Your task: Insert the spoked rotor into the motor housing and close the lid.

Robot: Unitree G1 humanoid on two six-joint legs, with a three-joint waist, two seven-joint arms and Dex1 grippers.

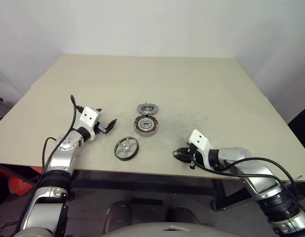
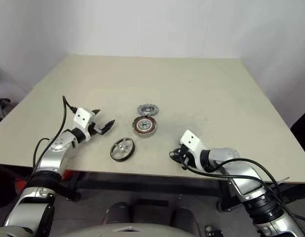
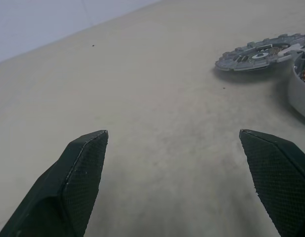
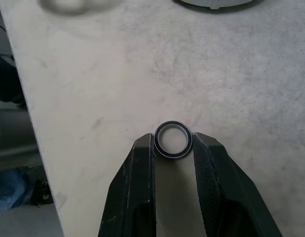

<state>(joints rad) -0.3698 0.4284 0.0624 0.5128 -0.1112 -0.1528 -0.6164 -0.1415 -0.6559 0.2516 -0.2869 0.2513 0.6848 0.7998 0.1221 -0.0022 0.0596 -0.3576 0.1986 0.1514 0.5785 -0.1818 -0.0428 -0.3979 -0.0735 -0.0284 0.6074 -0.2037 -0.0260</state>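
- The table was a broad beige surface with most of its far half and both side margins bare.
- The motor housing sat near the middle of the table, copper windings facing up.
- The lid lay tilted just beyond the motor housing, its toothed edge touching or nearly touching it; which one could not be told.
- The spoked rotor lay flat closer to the near edge, a little to the left of the housing and apart from it.
- The left gripper hovered left of the housing, jaws wide apart and holding nothing, with bare table between its fingers.
- The right gripper was low over the table close to the near edge, right of the rotor and well apart from it.
- Its jaws were clamped on a small thin ring, pinched at the fingertips, with bare table beneath.
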